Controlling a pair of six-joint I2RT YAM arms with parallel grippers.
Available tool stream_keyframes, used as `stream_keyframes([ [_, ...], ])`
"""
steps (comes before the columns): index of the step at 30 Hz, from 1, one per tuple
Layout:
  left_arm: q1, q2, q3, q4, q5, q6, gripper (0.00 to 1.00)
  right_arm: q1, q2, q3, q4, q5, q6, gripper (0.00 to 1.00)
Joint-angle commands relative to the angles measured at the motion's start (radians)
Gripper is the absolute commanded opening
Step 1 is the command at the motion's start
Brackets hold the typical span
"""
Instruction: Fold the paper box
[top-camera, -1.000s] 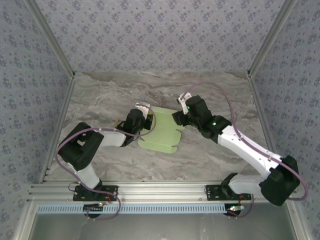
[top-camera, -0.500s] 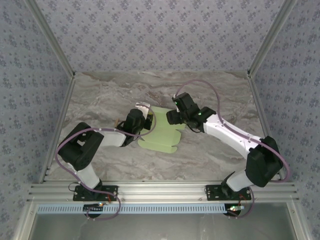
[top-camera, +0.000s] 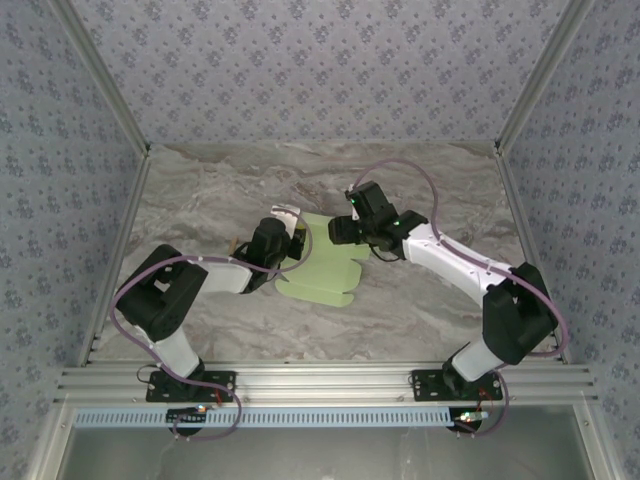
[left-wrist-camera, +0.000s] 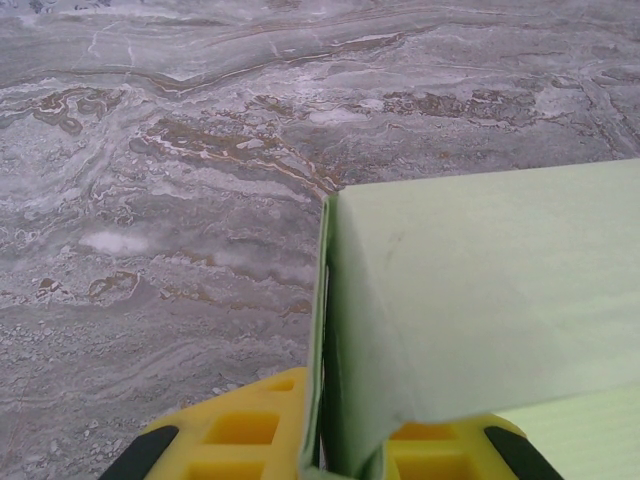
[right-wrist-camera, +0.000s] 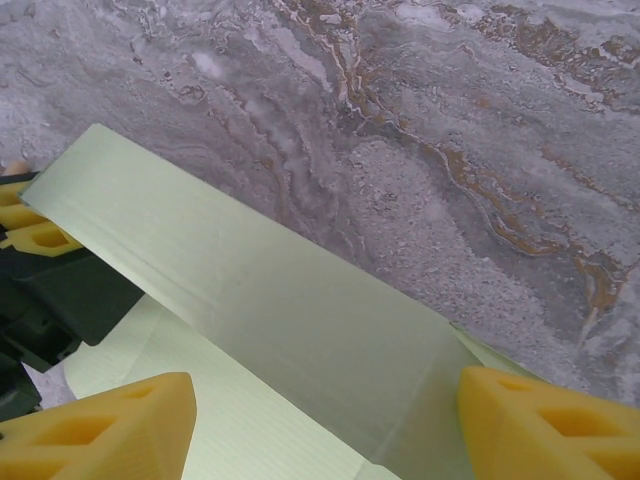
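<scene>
Top external view: a pale green, flat die-cut card paper box (top-camera: 322, 268) lies near the middle of the grey marbled bench (top-camera: 200, 195). The left fingers (top-camera: 291, 235) sit at its 10 o'clock edge, and in the left wrist view the yellow tips pinch an upturned flap there. The right fingers (top-camera: 338, 232) hover at the sheet's 1 o'clock side. They are spread wide and straddle a raised green strip without gripping it.
</scene>
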Motion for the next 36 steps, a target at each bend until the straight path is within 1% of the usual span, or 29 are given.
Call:
stream_keyframes([
  [1,0.003,-0.03,-0.014,0.008,-0.006,0.007,0.15,0.008,0.018,-0.007,0.026,-0.025,0.051,0.7],
  [8,0.003,-0.025,-0.01,0.007,-0.003,0.006,0.15,0.012,0.021,-0.038,0.07,-0.005,0.158,0.65],
  [15,-0.001,-0.023,-0.011,0.009,-0.002,0.003,0.15,0.014,-0.004,-0.09,0.173,-0.008,0.272,0.55],
  [16,0.0,-0.024,-0.011,0.008,-0.002,0.004,0.15,0.013,-0.01,-0.098,0.182,-0.006,0.289,0.55],
  [20,-0.002,-0.026,-0.011,0.007,-0.003,0.006,0.15,0.013,-0.037,-0.129,0.21,0.011,0.345,0.57],
  [25,-0.003,-0.028,-0.011,0.01,-0.004,0.006,0.15,0.006,-0.054,-0.124,0.159,0.033,0.357,0.6],
  [36,-0.003,-0.028,-0.014,0.014,-0.004,0.004,0.15,-0.01,-0.078,-0.166,0.145,0.008,0.422,0.61],
])
